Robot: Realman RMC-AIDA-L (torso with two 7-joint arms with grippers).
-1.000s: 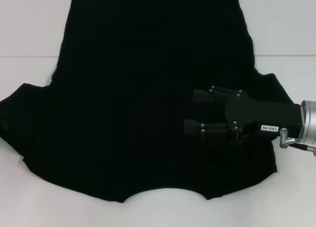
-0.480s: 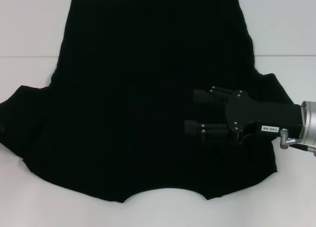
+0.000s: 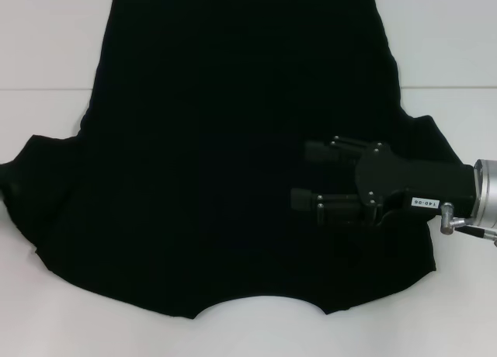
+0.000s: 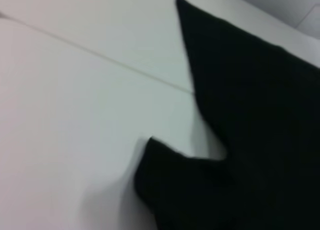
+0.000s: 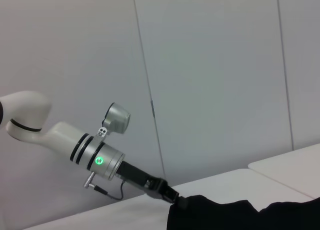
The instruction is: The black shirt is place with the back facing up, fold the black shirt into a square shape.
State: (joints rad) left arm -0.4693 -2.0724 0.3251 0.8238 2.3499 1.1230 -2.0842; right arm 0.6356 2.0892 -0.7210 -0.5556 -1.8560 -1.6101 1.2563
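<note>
Matte black shirt [image 3: 225, 163] spread flat, right pincer [image 3: 299, 175] parted above

- Head view: looks steeply down from above onto the white worktop [image 3: 46, 54], taking in nearly the whole black shirt [image 3: 233, 155] and the right claw [image 3: 299, 176] over it.
- Left wrist view: close and low over the worktop [image 4: 75, 100], angled across one sleeve of the shirt [image 4: 250, 115].
- Right wrist view: low and nearly level, facing the wall [image 5: 210, 65], sharing the shirt's [image 5: 240, 215] edge and showing the left claw [image 5: 177, 201] at it.
</note>
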